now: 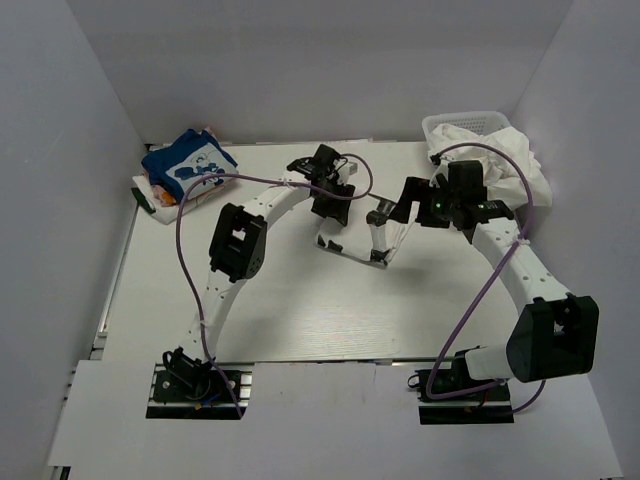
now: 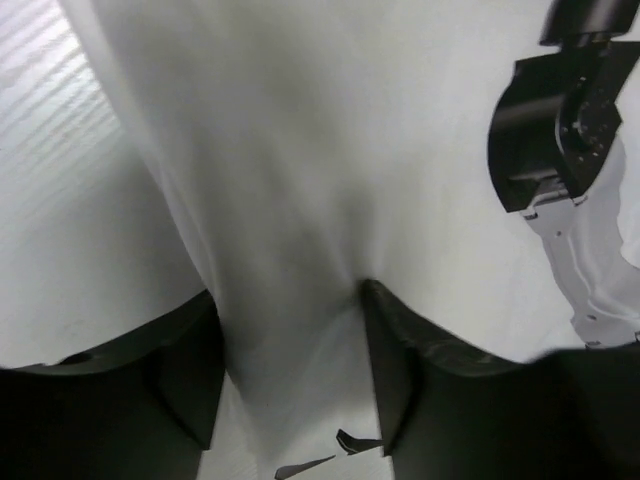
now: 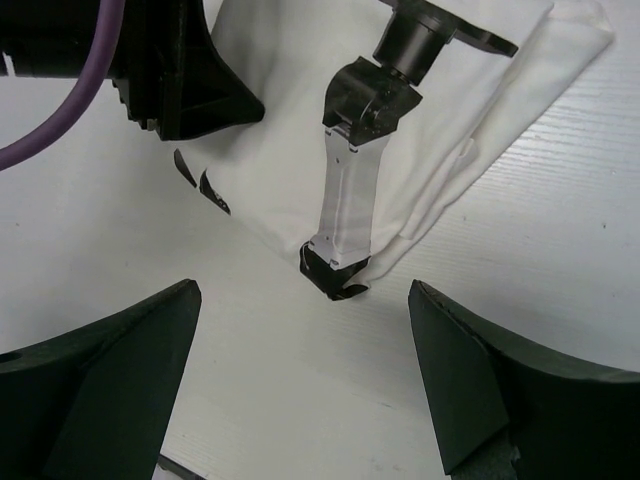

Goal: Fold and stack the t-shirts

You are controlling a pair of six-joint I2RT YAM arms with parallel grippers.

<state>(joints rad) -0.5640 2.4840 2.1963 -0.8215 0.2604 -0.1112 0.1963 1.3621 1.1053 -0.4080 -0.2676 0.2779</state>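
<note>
White bench [image 1: 300, 310], white walls [image 1: 320, 60]. Left hand [image 2: 290, 335] clamped on white t-shirt [image 2: 300, 150] mid-bench. Right hand [image 3: 303, 300] spread wide over its corner, gripping nothing. Folded blue t-shirt [image 1: 185, 160] far-left; white shirts [image 1: 512, 160] spilling from basket [image 1: 460, 122] far-right.

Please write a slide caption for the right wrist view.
Open right gripper above white t-shirt, left gripper pinching its edge.

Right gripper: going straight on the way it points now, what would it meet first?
Probably the free corner of the white t-shirt, dead ahead of the open right gripper. Depth is unclear; it might touch the table just short of it.
</note>
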